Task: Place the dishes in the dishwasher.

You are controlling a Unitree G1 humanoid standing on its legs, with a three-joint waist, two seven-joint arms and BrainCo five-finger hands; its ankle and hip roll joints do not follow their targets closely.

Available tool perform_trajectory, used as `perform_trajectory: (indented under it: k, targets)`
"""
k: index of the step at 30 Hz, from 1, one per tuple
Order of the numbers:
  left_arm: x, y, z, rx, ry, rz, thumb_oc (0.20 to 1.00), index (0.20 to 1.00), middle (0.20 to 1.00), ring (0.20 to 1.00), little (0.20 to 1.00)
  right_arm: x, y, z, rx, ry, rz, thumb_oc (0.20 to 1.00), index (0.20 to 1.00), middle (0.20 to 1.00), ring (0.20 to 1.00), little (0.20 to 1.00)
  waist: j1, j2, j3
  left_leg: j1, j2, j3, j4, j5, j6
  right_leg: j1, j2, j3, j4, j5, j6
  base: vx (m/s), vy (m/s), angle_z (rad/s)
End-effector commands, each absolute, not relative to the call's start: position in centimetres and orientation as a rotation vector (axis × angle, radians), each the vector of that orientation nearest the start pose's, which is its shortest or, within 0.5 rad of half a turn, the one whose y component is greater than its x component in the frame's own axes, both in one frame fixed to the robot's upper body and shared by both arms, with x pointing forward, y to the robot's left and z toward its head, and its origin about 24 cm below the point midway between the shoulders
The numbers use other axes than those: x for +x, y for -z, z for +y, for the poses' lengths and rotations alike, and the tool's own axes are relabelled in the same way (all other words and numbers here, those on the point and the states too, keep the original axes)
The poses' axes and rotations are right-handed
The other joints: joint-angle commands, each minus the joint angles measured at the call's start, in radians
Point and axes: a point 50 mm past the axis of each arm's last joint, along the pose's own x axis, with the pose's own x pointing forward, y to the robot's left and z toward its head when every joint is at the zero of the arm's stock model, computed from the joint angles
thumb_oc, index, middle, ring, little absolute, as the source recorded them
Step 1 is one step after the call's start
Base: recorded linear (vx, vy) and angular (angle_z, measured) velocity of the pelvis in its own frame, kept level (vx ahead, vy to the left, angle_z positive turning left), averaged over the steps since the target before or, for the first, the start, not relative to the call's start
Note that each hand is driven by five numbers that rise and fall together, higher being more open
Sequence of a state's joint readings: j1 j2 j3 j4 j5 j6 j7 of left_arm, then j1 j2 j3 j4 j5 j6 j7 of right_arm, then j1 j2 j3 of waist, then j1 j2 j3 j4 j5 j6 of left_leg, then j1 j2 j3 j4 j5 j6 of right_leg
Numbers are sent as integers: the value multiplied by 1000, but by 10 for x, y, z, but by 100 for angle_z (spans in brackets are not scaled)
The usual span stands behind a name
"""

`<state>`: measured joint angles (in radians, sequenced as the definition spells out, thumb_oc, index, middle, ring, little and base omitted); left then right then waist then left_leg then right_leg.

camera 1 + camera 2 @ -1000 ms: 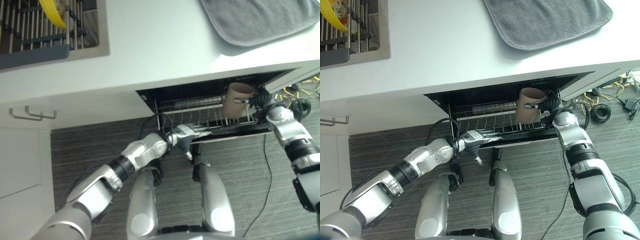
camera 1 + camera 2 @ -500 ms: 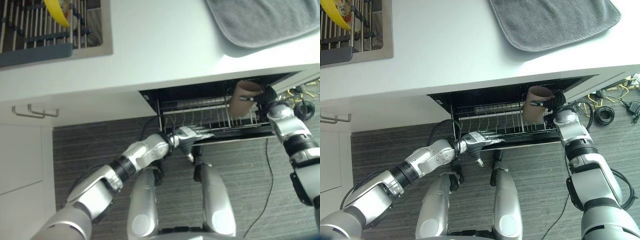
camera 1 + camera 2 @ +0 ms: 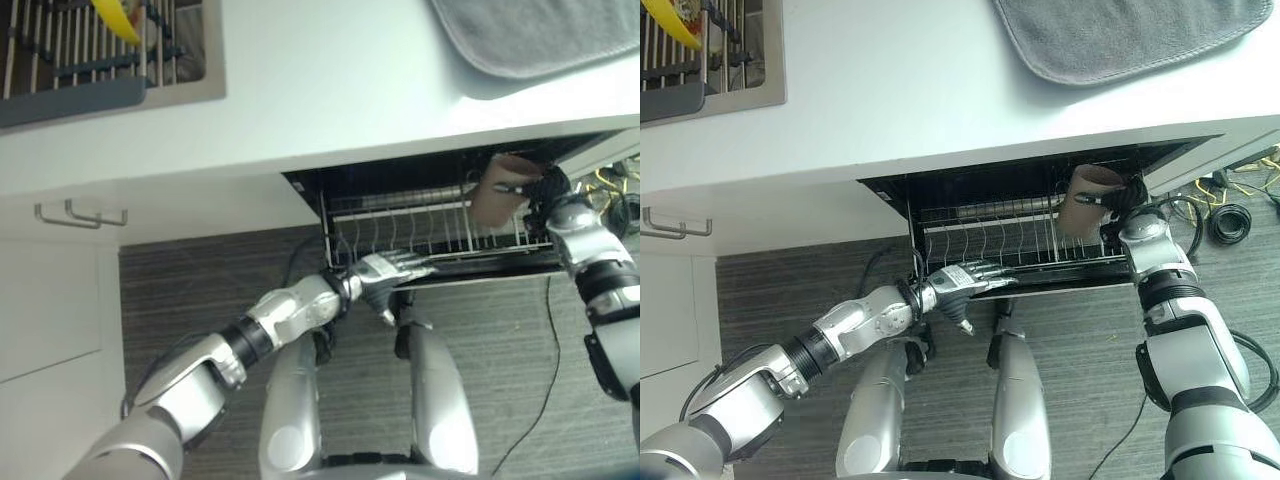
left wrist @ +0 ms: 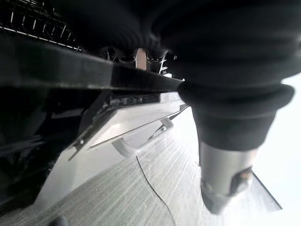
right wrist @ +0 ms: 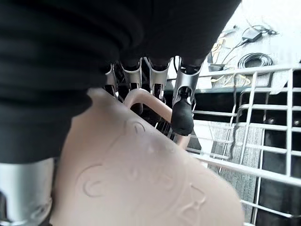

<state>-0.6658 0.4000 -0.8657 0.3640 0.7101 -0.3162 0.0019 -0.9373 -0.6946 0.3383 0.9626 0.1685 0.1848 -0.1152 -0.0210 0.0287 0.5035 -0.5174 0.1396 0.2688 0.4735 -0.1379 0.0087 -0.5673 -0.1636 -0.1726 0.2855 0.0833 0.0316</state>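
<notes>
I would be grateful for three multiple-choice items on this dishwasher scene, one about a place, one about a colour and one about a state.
1. Where is the mug?
A. above the right end of the dishwasher rack
B. in the sink
C. on the grey mat

2. What colour is the mug?
A. bright blue
B. pale pinkish brown
C. green

3. What is the right hand doing?
A. hanging open over the floor
B. pressing flat on the countertop
C. holding the mug, fingers curled through its handle

Answers: 1 A, the eye views show it over the rack's right end; 2 B, the right wrist view shows the colour; 3 C, the fingers hook the handle there.
</notes>
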Motion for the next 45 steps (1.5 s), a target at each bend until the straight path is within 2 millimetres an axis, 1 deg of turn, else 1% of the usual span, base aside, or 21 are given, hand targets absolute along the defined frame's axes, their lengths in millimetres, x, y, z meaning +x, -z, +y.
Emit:
perform_trajectory:
  k: [1, 4, 5, 6, 12, 18, 21, 24, 25, 27, 28, 29, 32, 34, 37, 40, 41, 43, 45]
  targets:
    - [253, 34, 130, 1742, 1104, -118, 1000, 1000, 1000, 1000, 1000, 388, -180, -300, -670, 364, 154, 200, 200, 200, 200, 200, 14, 14, 16, 1, 2, -71, -54, -21, -10, 42, -65, -4, 130, -189, 93, -31, 25, 2]
    - [252, 33, 128, 1764, 1101, -142, 1000, 1000, 1000, 1000, 1000, 390, -180, -297, -681, 361, 156, 200, 200, 200, 200, 200, 19, 23, 16, -5, -2, -70, -59, -18, -11, 38, -69, -8, 123, -186, 93, -12, 9, 1]
    - [250, 32, 127, 1773, 1103, -149, 1000, 1000, 1000, 1000, 1000, 391, -179, -295, -697, 360, 162, 395, 395, 395, 395, 395, 22, 26, 16, -7, -3, -70, -58, -18, -11, 38, -71, -10, 122, -185, 94, 0, 0, 0]
    - [250, 32, 126, 1777, 1105, -154, 1000, 1000, 1000, 1000, 1000, 391, -179, -294, -705, 360, 158, 1000, 1000, 1000, 1000, 1000, 25, 28, 16, -9, -5, -69, -59, -16, -11, 39, -73, -12, 119, -183, 94, 0, 0, 0]
    - [244, 34, 125, 1788, 1112, -156, 1000, 1000, 1000, 1000, 1000, 395, -178, -287, -698, 352, 154, 1000, 1000, 1000, 1000, 1000, 32, 35, 16, -11, -4, -65, -66, -8, -11, 40, -74, -19, 120, -184, 95, -5, 0, 0]
    - [243, 35, 125, 1793, 1109, -151, 1000, 1000, 1000, 1000, 1000, 395, -179, -287, -690, 362, 145, 1000, 1000, 1000, 1000, 1000, 33, 36, 16, -15, -5, -61, -72, -6, -13, 39, -76, -23, 112, -182, 96, 0, 0, 0]
    - [242, 37, 125, 1789, 1106, -146, 1000, 1000, 1000, 1000, 1000, 395, -177, -284, -569, 361, 114, 1000, 1000, 1000, 1000, 1000, 30, 35, 16, -11, -3, -58, -74, -6, -12, 43, -75, -22, 111, -183, 96, 0, 0, 0]
    - [241, 38, 124, 1794, 1104, -146, 1000, 1000, 1000, 1000, 1000, 397, -193, -275, -468, 355, -36, 1000, 1000, 1000, 1000, 1000, 25, 36, 16, -9, -3, -56, -71, -6, -13, 44, -74, -17, 116, -187, 94, 32, 26, 0]
    - [242, 36, 123, 1787, 1087, -153, 1000, 1000, 1000, 1000, 1000, 397, -200, -271, -409, 351, -96, 1000, 1000, 1000, 1000, 1000, 22, 35, 16, -10, -3, -54, -69, -6, -13, 43, -74, -15, 118, -188, 95, 0, 0, 0]
    - [245, 32, 122, 1780, 1060, -163, 1000, 1000, 1000, 1000, 1000, 396, -208, -267, -366, 346, -166, 1000, 1000, 1000, 1000, 1000, 18, 33, 16, -12, -4, -53, -70, -8, -12, 40, -73, -14, 117, -188, 95, 0, 0, 0]
    - [247, 29, 122, 1774, 1026, -167, 1000, 1000, 1000, 1000, 1000, 391, -215, -264, -326, 343, -244, 1000, 1000, 1000, 1000, 1000, 13, 31, 16, -14, -4, -50, -69, -9, -12, 37, -74, -11, 117, -188, 96, 0, 0, 0]
    - [248, 27, 123, 1764, 1003, -170, 1000, 1000, 1000, 1000, 1000, 389, -218, -261, -304, 333, -278, 1000, 1000, 1000, 1000, 1000, 9, 31, 16, -15, -5, -49, -69, -9, -12, 36, -73, -8, 117, -189, 96, 21, 14, -5]
    - [252, 22, 126, 1716, 907, -187, 1000, 1000, 1000, 1000, 1000, 382, -226, -253, -259, 302, -366, 1000, 1000, 1000, 1000, 1000, -3, 29, 16, -14, -8, -43, -72, -9, -11, 31, -71, 1, 115, -189, 96, 14, 20, -7]
    - [253, 20, 128, 1687, 869, -198, 1000, 1000, 1000, 1000, 1000, 376, -226, -249, -242, 288, -399, 1000, 1000, 1000, 1000, 1000, -10, 30, 16, -13, -9, -39, -72, -10, -11, 30, -72, 6, 114, -189, 96, 13, 29, -14]
    - [252, 17, 133, 1612, 797, -210, 1000, 1000, 1000, 1000, 1000, 367, -222, -241, -219, 259, -429, 1000, 1000, 1000, 1000, 1000, -21, 29, 16, -11, -11, -33, -73, -10, -12, 26, -71, 15, 115, -190, 94, 6, 20, -4]
    - [255, -2, 133, 1425, 629, -345, 1000, 1000, 1000, 1000, 1000, 355, -215, -232, -219, 228, -459, 1000, 1000, 1000, 1000, 1000, -29, 28, 16, -15, -6, -23, -69, -11, -9, 18, -71, 23, 123, -192, 91, 12, 10, -12]
    - [256, -9, 134, 1392, 582, -371, 1000, 1000, 1000, 1000, 1000, 352, -213, -231, -217, 229, -463, 1000, 1000, 1000, 1000, 1000, -30, 28, 16, -15, -6, -21, -70, -11, -8, 17, -71, 24, 124, -193, 91, 6, 7, -8]
    - [260, -40, 138, 1270, 414, -517, 1000, 1000, 1000, 1000, 1000, 339, -203, -231, -196, 242, -486, 1000, 1000, 1000, 1000, 1000, -32, 32, 16, -12, -8, -15, -72, -13, -8, 17, -72, 23, 128, -195, 89, 0, 0, 0]
    - [262, -58, 140, 1228, 338, -610, 1000, 1000, 1000, 1000, 1000, 331, -195, -230, -179, 244, -492, 1000, 1000, 1000, 1000, 1000, -33, 33, 16, -9, -9, -13, -71, -15, -7, 18, -74, 23, 131, -197, 88, 0, 0, 0]
